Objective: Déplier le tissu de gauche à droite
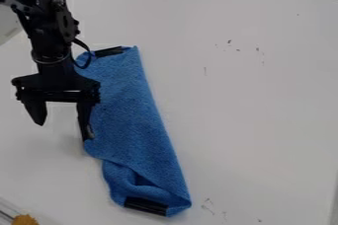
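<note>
The gripper (63, 123) hangs at the left of the camera view, open, its two fingers well apart and pointing down. Its right finger is at the left edge of the blue cloth (135, 115), and whether it touches the cloth I cannot tell. The left finger is over the bare white surface. The cloth lies folded in a long, slanted strip, with black patches at its top and bottom ends and a loose, raised fold near the bottom. Part of its upper left edge is hidden behind the arm.
A white table (251, 100) with small dark marks extends to the right of the cloth. An orange-brown object (25, 219) sits at the bottom left corner, beside a pale edge. Dark shapes stand beyond the table's far edge.
</note>
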Controlling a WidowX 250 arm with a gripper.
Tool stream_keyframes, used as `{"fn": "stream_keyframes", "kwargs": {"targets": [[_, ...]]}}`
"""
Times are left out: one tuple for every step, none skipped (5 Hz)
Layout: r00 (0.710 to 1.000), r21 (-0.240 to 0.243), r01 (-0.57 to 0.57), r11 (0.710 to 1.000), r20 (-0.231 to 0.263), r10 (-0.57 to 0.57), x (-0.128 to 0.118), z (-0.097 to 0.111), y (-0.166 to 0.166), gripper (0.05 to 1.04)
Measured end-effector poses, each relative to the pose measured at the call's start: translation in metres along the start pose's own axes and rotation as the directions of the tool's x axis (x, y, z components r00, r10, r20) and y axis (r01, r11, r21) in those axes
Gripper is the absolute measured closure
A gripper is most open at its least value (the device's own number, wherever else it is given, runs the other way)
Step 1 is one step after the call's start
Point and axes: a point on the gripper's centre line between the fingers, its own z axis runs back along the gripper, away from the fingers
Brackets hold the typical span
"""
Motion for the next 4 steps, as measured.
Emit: {"fn": "stream_keyframes", "kwargs": {"targets": [[1.000, -0.024, 0.005, 1.000, 0.005, -0.004, 0.001, -0.005, -0.004, 0.083], [1.000, -0.040, 0.016, 0.999, -0.015, -0.016, 0.001, -0.016, -0.008, 0.083], [0.999, -0.044, 0.023, 0.999, -0.041, -0.024, 0.002, -0.023, -0.011, 0.083], [0.999, -0.056, 0.035, 0.998, -0.039, -0.037, 0.003, -0.028, -0.012, 0.133]]}}
